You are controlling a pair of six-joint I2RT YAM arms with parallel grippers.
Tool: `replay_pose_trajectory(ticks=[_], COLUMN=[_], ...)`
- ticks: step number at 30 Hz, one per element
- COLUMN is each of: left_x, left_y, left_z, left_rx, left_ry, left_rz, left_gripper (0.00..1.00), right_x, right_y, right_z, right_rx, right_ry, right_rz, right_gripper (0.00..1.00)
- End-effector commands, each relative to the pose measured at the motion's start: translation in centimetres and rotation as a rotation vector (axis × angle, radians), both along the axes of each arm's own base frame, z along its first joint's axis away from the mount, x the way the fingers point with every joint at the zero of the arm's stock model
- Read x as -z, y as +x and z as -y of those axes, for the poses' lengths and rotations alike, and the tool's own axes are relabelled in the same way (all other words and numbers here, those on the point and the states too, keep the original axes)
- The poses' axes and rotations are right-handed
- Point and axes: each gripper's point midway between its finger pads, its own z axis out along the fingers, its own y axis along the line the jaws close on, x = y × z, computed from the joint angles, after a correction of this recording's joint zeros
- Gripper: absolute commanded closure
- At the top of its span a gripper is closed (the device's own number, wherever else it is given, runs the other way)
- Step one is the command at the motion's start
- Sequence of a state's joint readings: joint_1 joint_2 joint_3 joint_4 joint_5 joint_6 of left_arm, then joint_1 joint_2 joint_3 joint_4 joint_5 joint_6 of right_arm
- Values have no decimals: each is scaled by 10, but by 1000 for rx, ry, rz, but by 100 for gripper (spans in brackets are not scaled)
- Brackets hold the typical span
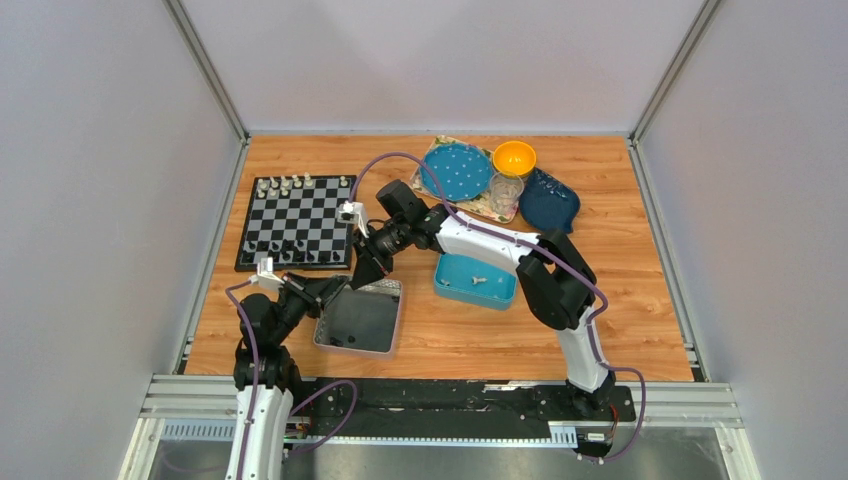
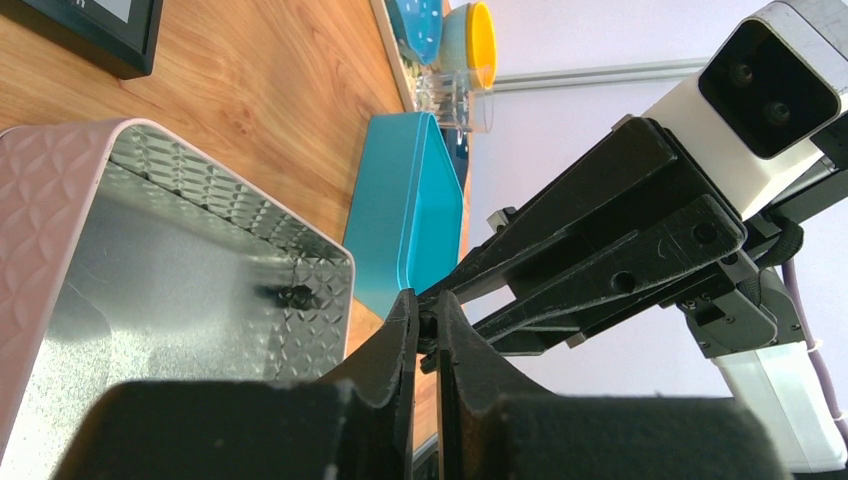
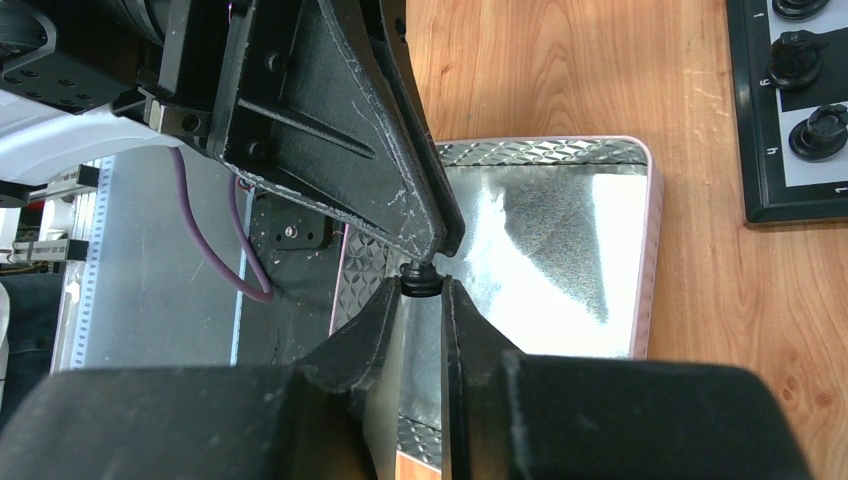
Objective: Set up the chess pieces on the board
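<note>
- The silver tray (image 1: 372, 322) sits at 7 o'clock on the tabletop (image 1: 450, 335). The left wrist view shows a small dark smear on its floor, too blurred to tell a chessman from a reflection.
- The blue tray (image 1: 500, 296) lies just off the silver tray's 2 o'clock corner, with some small pale chessmen (image 1: 478, 279) lying in it.
- The board (image 1: 300, 220), at 10 o'clock, carries upright cream chessmen (image 1: 295, 184) along its 12 o'clock edge and upright black chessmen (image 1: 290, 250) along its 6 o'clock edge.
- Above the silver tray's 12 o'clock rim, the right tool (image 3: 420, 300) is narrowed on one black chessman (image 3: 420, 283), pinching it at the fingertips.
- The left tool (image 2: 428, 330) reaches in from 7 o'clock. It is also narrow, its tips closed on that same chessman from the opposite side.
- The held chessman's long axis seems to run along the right tool's fingers. It is too small to tell which end is the head.
</note>
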State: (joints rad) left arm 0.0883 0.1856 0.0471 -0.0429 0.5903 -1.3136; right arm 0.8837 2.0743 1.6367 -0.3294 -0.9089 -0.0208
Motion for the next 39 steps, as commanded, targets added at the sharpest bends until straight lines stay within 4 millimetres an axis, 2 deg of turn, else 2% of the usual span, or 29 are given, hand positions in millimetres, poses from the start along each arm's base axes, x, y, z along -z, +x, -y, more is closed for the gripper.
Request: replay_pose_trajectory(ticks=[1, 4, 5, 7, 8, 10, 11, 13, 14, 16, 17, 18, 20, 21, 23, 24, 26, 27, 29, 30, 32, 33, 39], left_x=[-3, -1, -5, 0, -9, -4, -17, -18, -33, -28, -38, -28, -33, -24, -30, -25, -31, -24, -27, -19, -18, -10, 11], left_y=[-3, -1, -2, 3, 3, 9, 11, 21, 27, 38, 44, 51, 62, 67, 80, 86, 99, 105, 118, 123, 134, 138, 158], left_z=[6, 1, -1, -12, -16, -30, -35, -48, -52, -63, -66, -73, -80, -86, -93, -96, -98, -99, -98, -99, -98, -95, -98], left_rx=[51, 30, 22, -9, -19, -44, -55, -64, -71, -52, -49, -27, -23, -3, -11, 6, 3, 19, 19, 27, 27, 48, 56], left_ry=[3, 67, 95, 220, 265, 401, 447, 562, 600, 706, 740, 801, 861, 913, 959, 990, 1010, 1023, 1045, 1061, 1075, 1089, 1122], left_rz=[46, 36, 18, 8, -4, -35, -26, -45, -22, -53, -40, -72, -67, -89, -71, -86, -62, -79, -58, -77, -58, -72, -93], left_gripper=[97, 100, 100, 100, 100, 100, 100, 100, 100, 100, 100, 100, 100, 100, 100, 100, 100, 100, 100, 100, 100, 100, 100], right_x=[-4, -6, -11, -14, -20, -24, -24, -29, -30, -30, -29, -31, -30, -30, -33, -32, -33, -32, -33, -33, -31, -32, -26], right_y=[4, 5, 7, 10, 13, 16, 17, 15, 13, 8, 6, 2, -1, -2, -4, -5, -7, -8, -8, -8, -9, -9, -9], right_z=[-6, -5, -3, 2, 5, 14, 17, 26, 28, 33, 35, 36, 39, 39, 40, 41, 42, 43, 42, 43, 43, 42, 44], right_rx=[5, 16, 17, 27, 20, 22, 12, -4, -17, -44, -50, -59, -65, -67, -70, -71, -75, -77, -77, -77, -75, -73, -71], right_ry=[25, 21, 30, 17, 30, 18, 18, 11, 8, 4, 3, 9, 10, 13, 24, 21, 24, 24, 29, 29, 31, 33, 25], right_rz=[17, 33, 56, 86, 125, 144, 166, 177, 183, 190, 188, 185, 182, 181, 188, 182, 180, 177, 175, 173, 169, 170, 167], right_gripper=[83, 61, 49, 38, 36, 34, 34, 33, 33, 33, 33, 33, 34, 34, 34, 34, 34, 34, 34, 34, 34, 34, 34])
